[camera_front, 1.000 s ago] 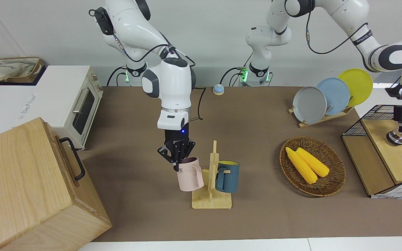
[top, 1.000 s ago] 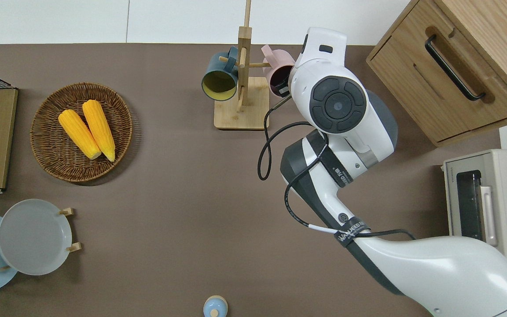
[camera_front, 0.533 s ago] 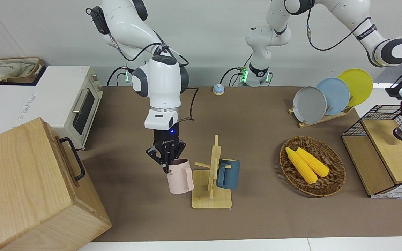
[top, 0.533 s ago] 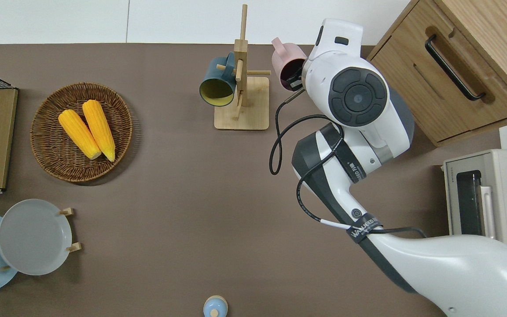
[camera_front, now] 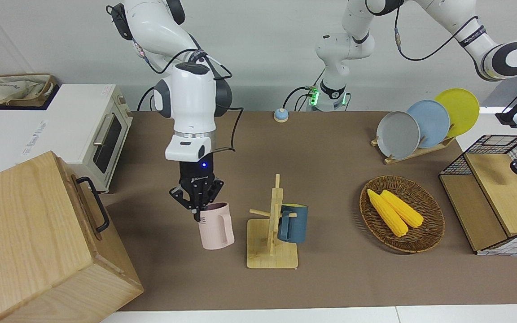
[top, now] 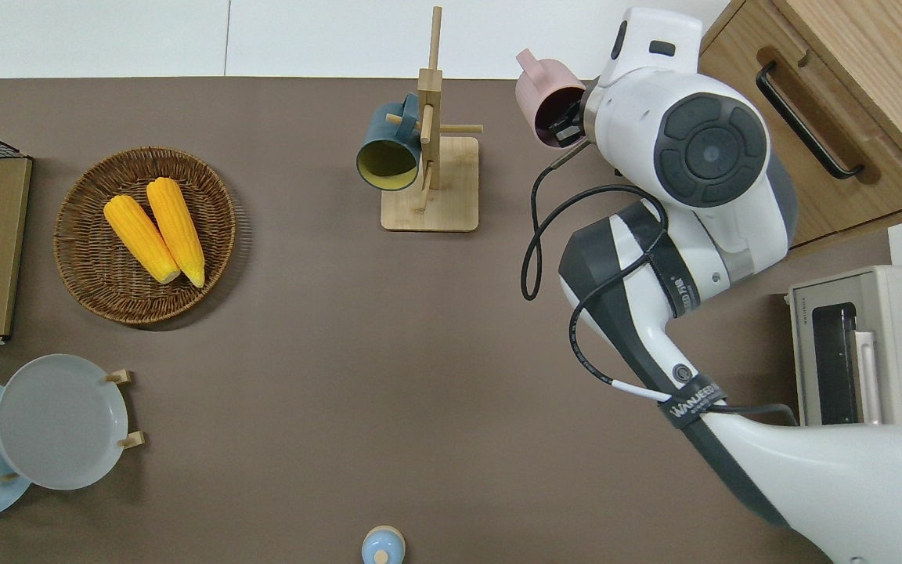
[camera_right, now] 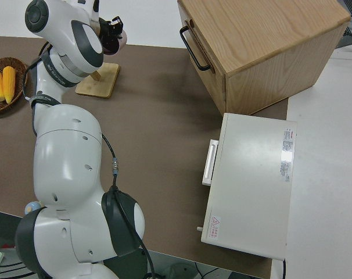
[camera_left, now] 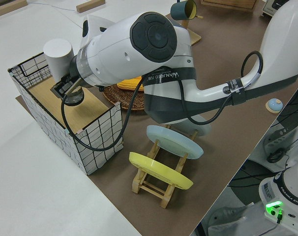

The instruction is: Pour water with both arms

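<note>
Your right gripper (camera_front: pixel 199 204) is clamped on the rim of the pink mug (camera_front: pixel 216 225), upright, handle turned toward the wooden mug rack (camera_front: pixel 273 233), hanging clear of the rack's peg over bare table btwn rack and wooden cabinet (camera_front: pixel 38 242). Left gripper (camera_left: pixel 65 88) is at the wire crate (camera_left: pixel 73 120) at its own end of the table, closed on a white vessel (camera_left: pixel 74 96). For a pour, the two must meet: they're well apart, w/ rack and corn basket (camera_front: pixel 402 215) between them.
</note>
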Controlling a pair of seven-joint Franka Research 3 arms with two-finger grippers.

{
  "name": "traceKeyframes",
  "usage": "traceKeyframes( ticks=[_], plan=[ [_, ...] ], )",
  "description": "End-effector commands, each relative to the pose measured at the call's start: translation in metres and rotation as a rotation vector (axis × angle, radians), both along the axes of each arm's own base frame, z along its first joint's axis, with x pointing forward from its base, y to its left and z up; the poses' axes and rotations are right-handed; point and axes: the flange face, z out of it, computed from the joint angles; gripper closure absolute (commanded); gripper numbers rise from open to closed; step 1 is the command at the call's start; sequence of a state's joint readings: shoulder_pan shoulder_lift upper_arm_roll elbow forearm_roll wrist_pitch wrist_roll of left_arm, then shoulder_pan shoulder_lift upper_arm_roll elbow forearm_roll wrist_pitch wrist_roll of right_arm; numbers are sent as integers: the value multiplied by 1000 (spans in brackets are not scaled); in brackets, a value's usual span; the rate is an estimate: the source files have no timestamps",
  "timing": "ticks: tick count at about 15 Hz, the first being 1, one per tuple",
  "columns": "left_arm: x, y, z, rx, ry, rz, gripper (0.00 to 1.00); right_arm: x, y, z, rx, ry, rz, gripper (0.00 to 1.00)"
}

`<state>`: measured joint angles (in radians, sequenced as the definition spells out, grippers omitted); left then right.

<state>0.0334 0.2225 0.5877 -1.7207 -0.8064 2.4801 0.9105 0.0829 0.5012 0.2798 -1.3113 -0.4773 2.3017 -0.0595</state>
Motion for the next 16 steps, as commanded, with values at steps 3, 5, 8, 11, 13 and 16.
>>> traceKeyframes(
  ticks=[3,5,8,11,13,16],
  plan=[
    [-1,-20,34,-18,-5,22,990,-18,-32,11,15,49,-9,1000],
    [-4,-21,38,-21,-12,21,990,-29,-37,2,43,104,-32,1000],
    [-4,-31,45,-27,1,30,992,-47,-52,-7,13,172,-71,1000],
    [-1,-50,57,-30,35,43,990,-72,-49,-15,23,331,-168,1000],
    [-1,-61,64,-41,58,45,990,-95,-43,-23,7,402,-234,1000],
    [0,-86,72,-50,99,50,990,-125,-19,-28,72,570,-334,1000]
  ],
)
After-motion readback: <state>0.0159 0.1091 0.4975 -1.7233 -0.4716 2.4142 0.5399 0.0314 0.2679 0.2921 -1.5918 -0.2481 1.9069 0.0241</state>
